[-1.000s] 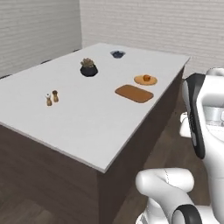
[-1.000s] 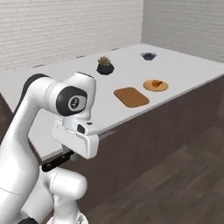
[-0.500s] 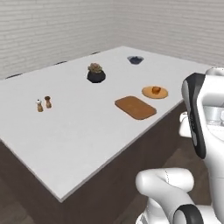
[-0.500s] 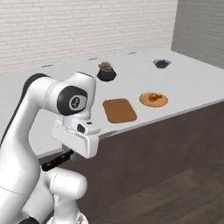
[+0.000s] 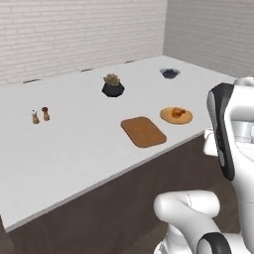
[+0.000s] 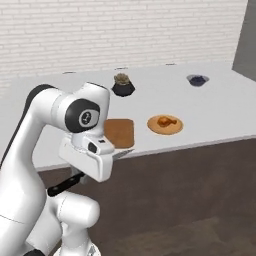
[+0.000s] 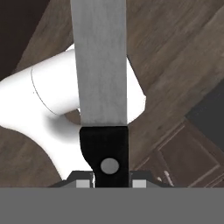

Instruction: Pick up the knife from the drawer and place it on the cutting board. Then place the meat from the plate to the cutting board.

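Note:
My gripper (image 7: 109,181) is shut on the knife (image 7: 101,74). Its black handle sits between the fingers and the grey blade runs straight up the hand view, over the floor. In the right base view the hand hangs below the counter edge, and the knife (image 6: 64,185) sticks out on both sides of it. The brown cutting board (image 5: 144,131) (image 6: 119,132) lies near the counter's front edge. Just right of it, the round orange-tan plate (image 5: 184,118) (image 6: 172,129) carries the meat (image 5: 176,112) (image 6: 164,121).
A dark pot with a plant (image 5: 113,87) (image 6: 122,85) stands behind the board. A dark blue bowl (image 5: 169,73) (image 6: 198,79) sits far right, and two small shakers (image 5: 39,115) stand to the left. Dark cabinet fronts are below the white counter (image 5: 74,149).
The whole scene has shifted in both base views, so the base has driven; board and plate now lie more centred ahead. The gripper stays shut on the knife.

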### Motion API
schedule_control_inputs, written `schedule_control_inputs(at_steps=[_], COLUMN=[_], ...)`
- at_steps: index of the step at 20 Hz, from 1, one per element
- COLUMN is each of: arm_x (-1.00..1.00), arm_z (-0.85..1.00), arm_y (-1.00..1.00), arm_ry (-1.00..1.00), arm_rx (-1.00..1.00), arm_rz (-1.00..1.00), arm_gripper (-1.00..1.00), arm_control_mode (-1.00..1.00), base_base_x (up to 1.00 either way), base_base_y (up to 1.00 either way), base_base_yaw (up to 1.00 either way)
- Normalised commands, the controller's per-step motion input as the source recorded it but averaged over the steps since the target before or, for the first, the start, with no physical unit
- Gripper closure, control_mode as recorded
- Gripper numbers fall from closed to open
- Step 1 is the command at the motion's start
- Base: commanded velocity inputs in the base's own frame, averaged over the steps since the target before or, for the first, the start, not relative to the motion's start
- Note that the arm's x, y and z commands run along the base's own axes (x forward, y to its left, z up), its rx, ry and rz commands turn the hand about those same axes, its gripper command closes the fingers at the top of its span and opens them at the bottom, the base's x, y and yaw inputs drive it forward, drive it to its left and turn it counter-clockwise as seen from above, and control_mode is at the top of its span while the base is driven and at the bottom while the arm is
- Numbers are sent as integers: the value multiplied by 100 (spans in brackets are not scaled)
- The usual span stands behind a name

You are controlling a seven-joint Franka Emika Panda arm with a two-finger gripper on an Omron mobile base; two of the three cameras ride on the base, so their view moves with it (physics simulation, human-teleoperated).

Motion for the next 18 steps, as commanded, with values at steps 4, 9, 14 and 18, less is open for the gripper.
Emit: schedule_control_inputs(at_steps=[4,9,14,18], arm_x=[0,0,68,100], arm_z=[0,0,0,-4], arm_y=[0,0,1,13], arm_ry=[0,0,0,2], arm_rx=[0,0,3,8], arm_rz=[0,0,10,15], arm_gripper=[100,100,100,100], arm_control_mode=[100,100,-100,-100], base_base_x=[39,28,2,0], base_base_y=[-64,-46,-3,0], base_base_yaw=[50,46,5,0])
